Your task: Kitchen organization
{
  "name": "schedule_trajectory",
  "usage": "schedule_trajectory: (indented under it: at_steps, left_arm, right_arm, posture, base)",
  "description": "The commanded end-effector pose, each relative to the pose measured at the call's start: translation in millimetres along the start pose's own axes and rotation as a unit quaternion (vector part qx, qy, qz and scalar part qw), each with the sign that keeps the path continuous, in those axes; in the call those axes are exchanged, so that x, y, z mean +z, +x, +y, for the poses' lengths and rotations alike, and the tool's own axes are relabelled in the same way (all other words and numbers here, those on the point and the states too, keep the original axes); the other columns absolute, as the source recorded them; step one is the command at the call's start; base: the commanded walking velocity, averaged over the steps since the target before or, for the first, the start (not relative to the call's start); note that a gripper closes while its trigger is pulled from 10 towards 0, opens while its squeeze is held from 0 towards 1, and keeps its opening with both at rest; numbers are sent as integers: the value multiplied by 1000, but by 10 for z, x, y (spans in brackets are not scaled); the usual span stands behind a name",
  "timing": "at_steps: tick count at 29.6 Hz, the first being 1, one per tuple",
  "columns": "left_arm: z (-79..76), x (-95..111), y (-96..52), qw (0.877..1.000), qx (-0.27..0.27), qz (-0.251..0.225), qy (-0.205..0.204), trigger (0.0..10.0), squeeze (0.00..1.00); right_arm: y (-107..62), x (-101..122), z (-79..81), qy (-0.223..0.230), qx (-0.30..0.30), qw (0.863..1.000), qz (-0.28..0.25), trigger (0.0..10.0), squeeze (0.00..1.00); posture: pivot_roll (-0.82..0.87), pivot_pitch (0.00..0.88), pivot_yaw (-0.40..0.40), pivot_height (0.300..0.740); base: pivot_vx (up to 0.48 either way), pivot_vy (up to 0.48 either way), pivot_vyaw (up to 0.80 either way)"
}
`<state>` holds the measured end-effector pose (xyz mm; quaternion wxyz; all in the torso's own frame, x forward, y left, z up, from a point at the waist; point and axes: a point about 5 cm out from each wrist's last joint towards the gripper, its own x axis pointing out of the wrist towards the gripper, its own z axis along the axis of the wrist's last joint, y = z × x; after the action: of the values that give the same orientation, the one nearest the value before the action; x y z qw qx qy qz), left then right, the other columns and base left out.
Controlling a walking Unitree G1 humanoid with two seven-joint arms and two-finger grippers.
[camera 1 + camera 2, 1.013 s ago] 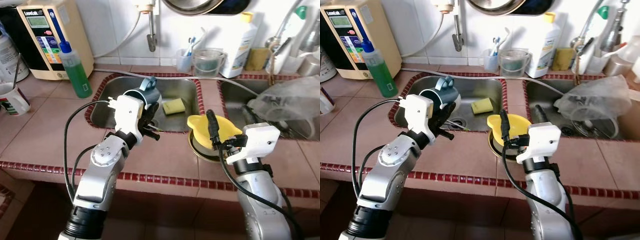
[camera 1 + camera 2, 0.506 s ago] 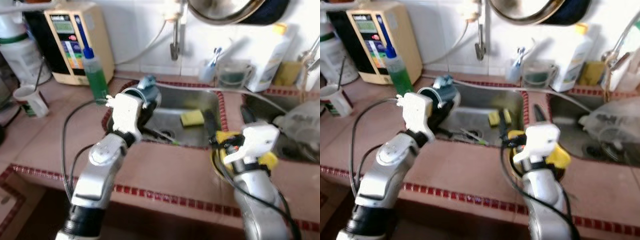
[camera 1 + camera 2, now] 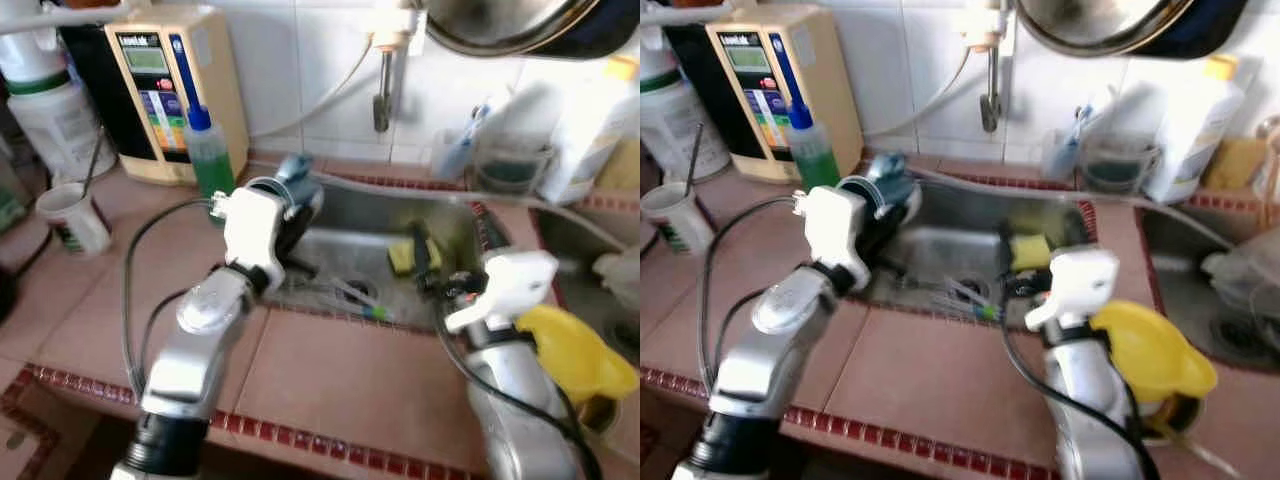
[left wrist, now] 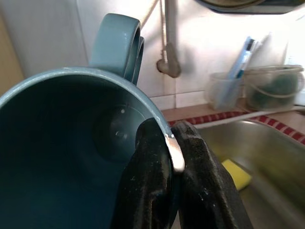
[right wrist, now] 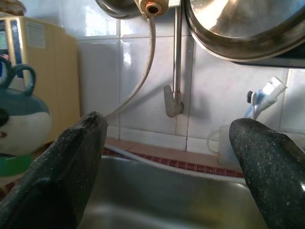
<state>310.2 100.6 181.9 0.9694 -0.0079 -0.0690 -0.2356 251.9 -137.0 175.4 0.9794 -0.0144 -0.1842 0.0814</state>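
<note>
A teal mug (image 3: 297,186) hangs above the left rim of the steel sink (image 3: 445,215), mouth tipped toward the arm. My left gripper (image 3: 289,218) is shut on the mug's rim; the left wrist view shows its two black fingers (image 4: 147,167) pinching the rim, one inside and one outside the mug (image 4: 62,143). Over the sink's right part, my right gripper (image 3: 450,250) is open with nothing between its fingers (image 5: 71,176). It points at the tap (image 5: 174,102), and the mug (image 5: 21,119) shows beside it.
A yellow sponge (image 3: 403,256) and some utensils (image 3: 345,293) lie in the sink. A yellow bowl (image 3: 575,350) sits on the counter to my right. A green soap bottle (image 3: 208,155), a beige water machine (image 3: 180,85) and a white cup (image 3: 75,215) stand at the left.
The camera has swung left and the whole scene has shifted right. My left gripper keeps hold of the mug. My right gripper has come off the yellow bowl and moved left over the sink.
</note>
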Motion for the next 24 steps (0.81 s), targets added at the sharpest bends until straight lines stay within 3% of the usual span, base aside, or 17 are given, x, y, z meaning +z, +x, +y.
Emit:
schedule_trajectory:
  at_steps: [1,8,9,10,11,12,24]
  left_arm:
    - [-87,61,42,1000,-16,-12,3,10000,0]
    - [-88,62,43,1000,-17,-13,3,10000,0]
    - [-122,1,117,999,-48,4,23,10000,0]
    - [-122,1,117,999,-48,4,23,10000,0]
    - [-156,-74,204,995,-85,28,51,10000,0]
    - [-162,-88,222,994,-92,32,57,10000,0]
    - [-164,-61,244,994,-97,16,56,10000,0]
  right_arm:
    - [-6,34,-52,-6,-8,1000,-5,10000,0]
    - [-4,35,-52,-6,-8,1000,-5,10000,0]
    - [-168,62,5,0,12,1000,27,10000,0]
    - [-168,62,5,0,12,1000,27,10000,0]
    - [-377,116,86,14,39,997,66,10000,0]
    - [-420,130,102,15,45,996,73,10000,0]
    - [-440,168,125,14,50,995,81,10000,0]
  posture:
    - [-161,26,62,711]
    - [-161,27,63,711]
    - [-246,91,76,711]
    - [-246,91,76,711]
    - [-256,94,79,711]
    - [-258,95,81,711]
    - [-254,85,77,711]
  base:
    - [330,0,0]
    - [330,0,0]
    - [0,0,0]
    - [0,0,0]
    - [0,0,0]
    - [0,0,0]
    - [0,0,0]
